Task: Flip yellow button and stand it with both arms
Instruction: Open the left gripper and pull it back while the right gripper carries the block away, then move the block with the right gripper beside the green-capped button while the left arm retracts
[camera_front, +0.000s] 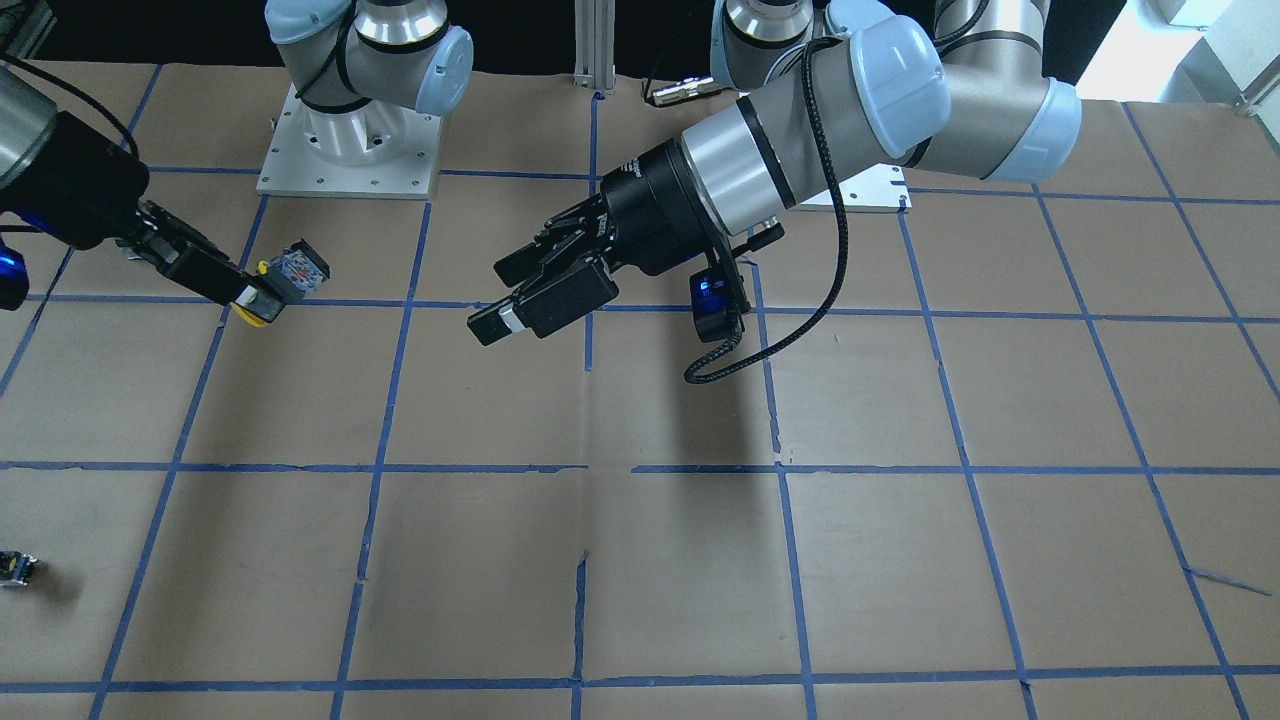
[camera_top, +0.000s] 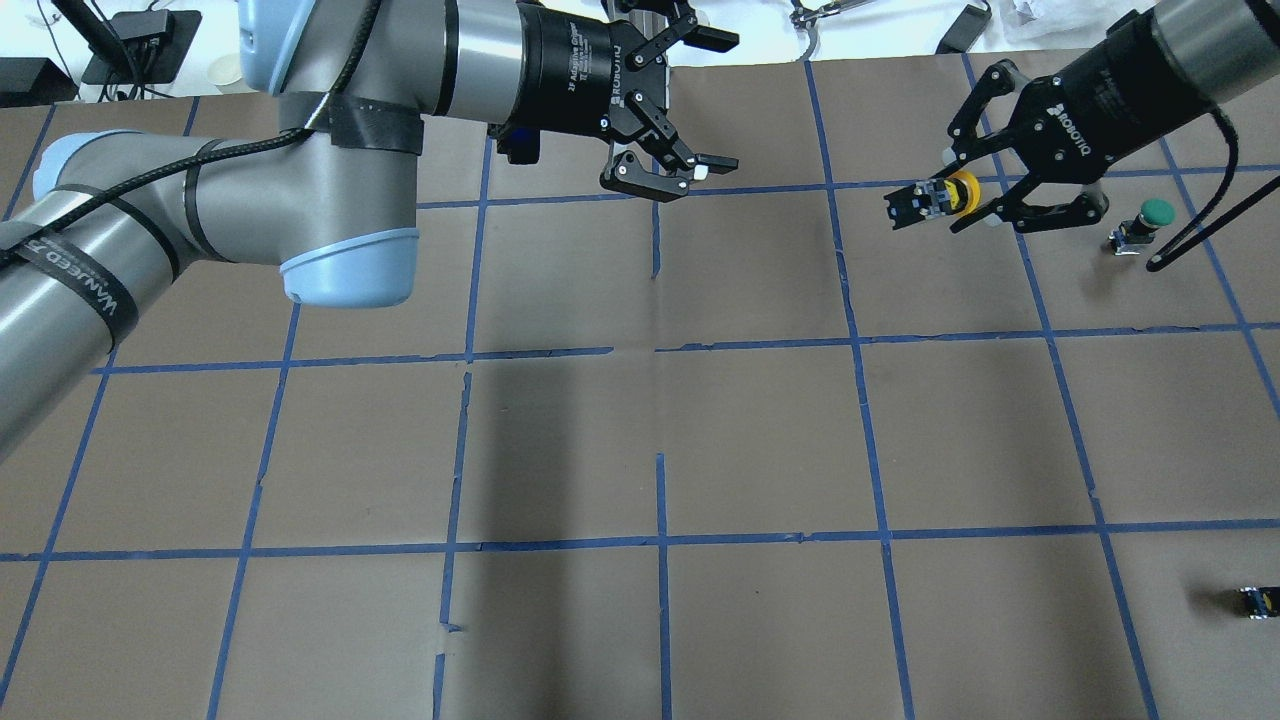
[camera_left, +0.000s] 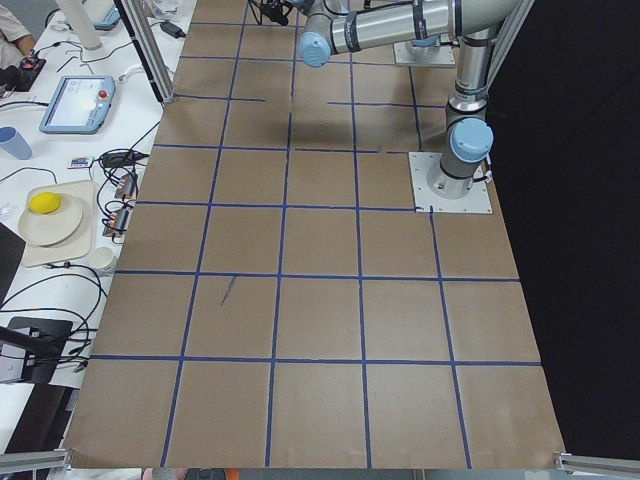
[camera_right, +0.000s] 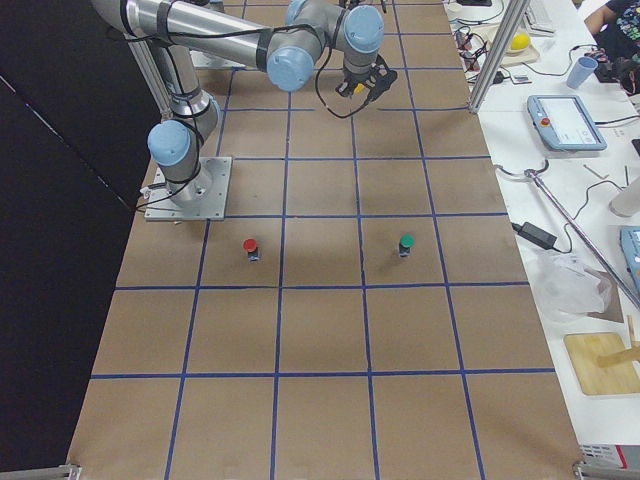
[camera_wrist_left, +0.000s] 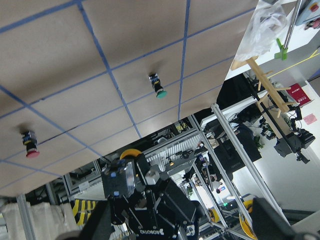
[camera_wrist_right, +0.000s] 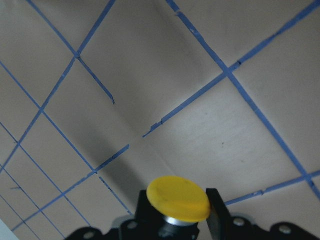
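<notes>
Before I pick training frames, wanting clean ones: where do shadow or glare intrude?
Overhead exterior: a broad dark shadow bands the brown paper-covered table; exterior front-facing: similar shadow below the silver-grey left arm, top-right corner washed out; right wrist-mounted: the round yellow-capped push-button reads sharp.

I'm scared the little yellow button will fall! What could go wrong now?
1. The yellow button is up in the air, pinched only by the right gripper. If that lets go, it may drop to the table.
2. The button is small, so it might topple when the right gripper stands it up.
3. A green button stands near the right gripper; a swing could knock it over.
</notes>
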